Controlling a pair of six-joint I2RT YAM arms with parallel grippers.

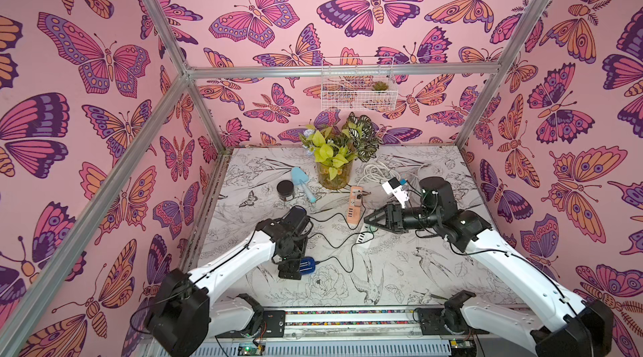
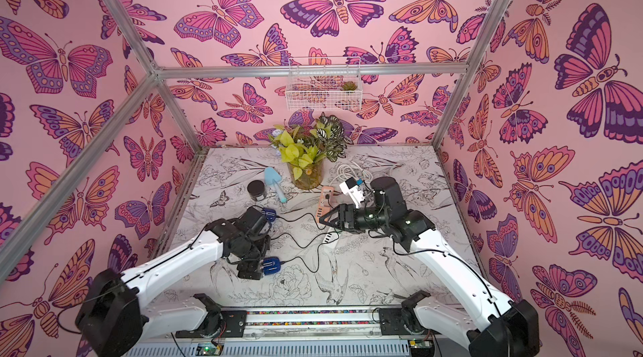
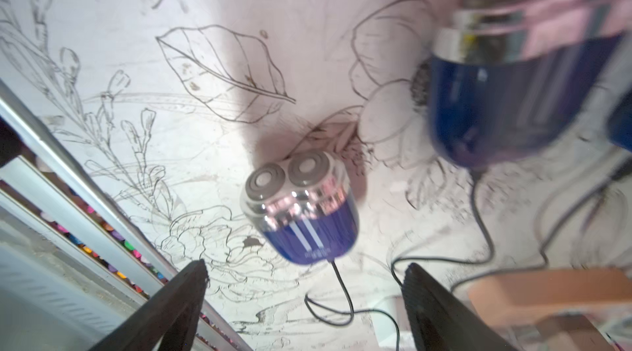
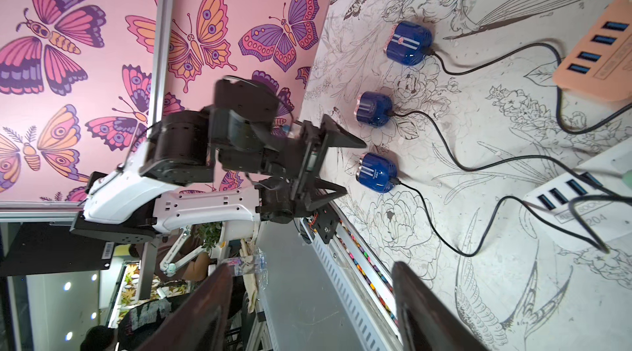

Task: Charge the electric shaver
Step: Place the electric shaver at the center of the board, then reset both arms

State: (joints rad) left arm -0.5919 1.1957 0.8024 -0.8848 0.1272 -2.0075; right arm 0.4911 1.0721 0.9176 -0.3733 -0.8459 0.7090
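The front-most small blue electric shaver with twin silver heads (image 3: pixel 301 209) lies on its side on the flower-sketched table (image 3: pixel 239 58), just beyond the left tool (image 3: pixel 306 263), whose jaws gape empty. Its corded end faces the table's middle. The right tool (image 4: pixel 309 269), less wide but also empty, hangs farther off. All round stand pink butterfly walls (image 1: pixel 104 129).

Glossy blue plastic and chrome shaver (image 3: pixel 301 209), matt peach plastic hub (image 4: pixel 612 58), dull smooth aluminium frame (image 1: pixel 261 71)

I count three blue shavers lying apart in a row on the table (image 4: pixel 506 301): near shaver (image 4: pixel 376 172), middle shaver (image 4: pixel 374 108), far shaver (image 4: pixel 408 43), each with a black cable (image 4: pixel 412 191) plugged in.
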